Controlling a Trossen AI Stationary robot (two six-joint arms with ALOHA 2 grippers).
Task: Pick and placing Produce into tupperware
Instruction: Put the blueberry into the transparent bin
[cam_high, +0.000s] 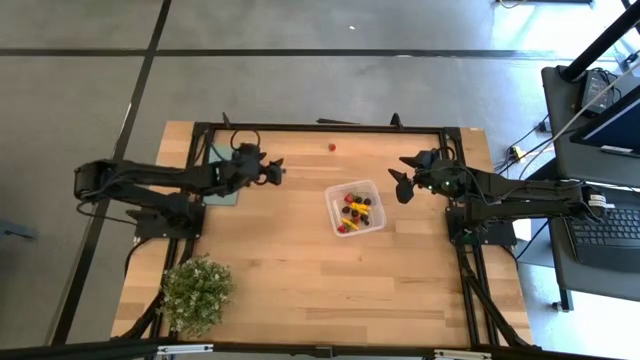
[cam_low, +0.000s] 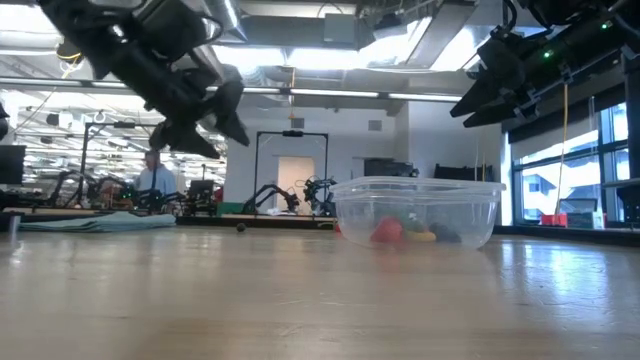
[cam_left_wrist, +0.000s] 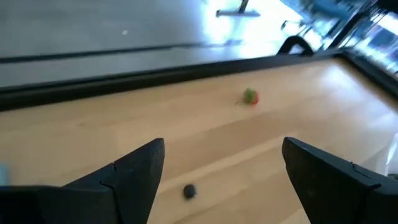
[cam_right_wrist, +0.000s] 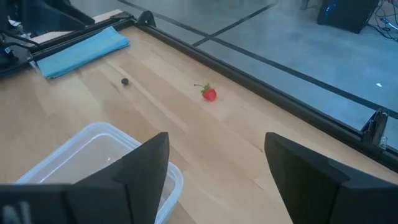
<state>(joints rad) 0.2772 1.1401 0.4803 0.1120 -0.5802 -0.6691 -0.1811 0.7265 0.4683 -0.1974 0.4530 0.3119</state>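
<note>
From above, my left claw (cam_high: 274, 167) hung spread wide and empty over the counter (cam_high: 280, 270), near the teal cloth (cam_high: 222, 180) at the left side. My right claw (cam_high: 402, 183) hung just right of the tupperware (cam_high: 356, 208), its fingers parted, holding nothing and touching nothing. The tupperware sat near the middle of the counter with most of the produce (cam_high: 354, 211) inside it. One red piece (cam_high: 331, 146) lay alone near the far edge.

From counter height, both my claws hung well above the wood, the left (cam_low: 222, 128) and the right (cam_low: 480, 100), neither gripping anything. The clear tupperware (cam_low: 417, 210) stood below the right claw, with red, yellow and dark bits showing through its wall.

Through my left wrist, my fingers (cam_left_wrist: 134, 171) stood far apart over bare wood, with a small dark piece (cam_left_wrist: 189, 191) between them and the red piece (cam_left_wrist: 250, 96) farther off.

Through my right wrist, my fingers (cam_right_wrist: 146, 165) stood apart above the tupperware's rim (cam_right_wrist: 99, 132); the red piece (cam_right_wrist: 209, 93), a small dark piece (cam_right_wrist: 125, 81) and the cloth (cam_right_wrist: 84, 50) lay beyond.
</note>
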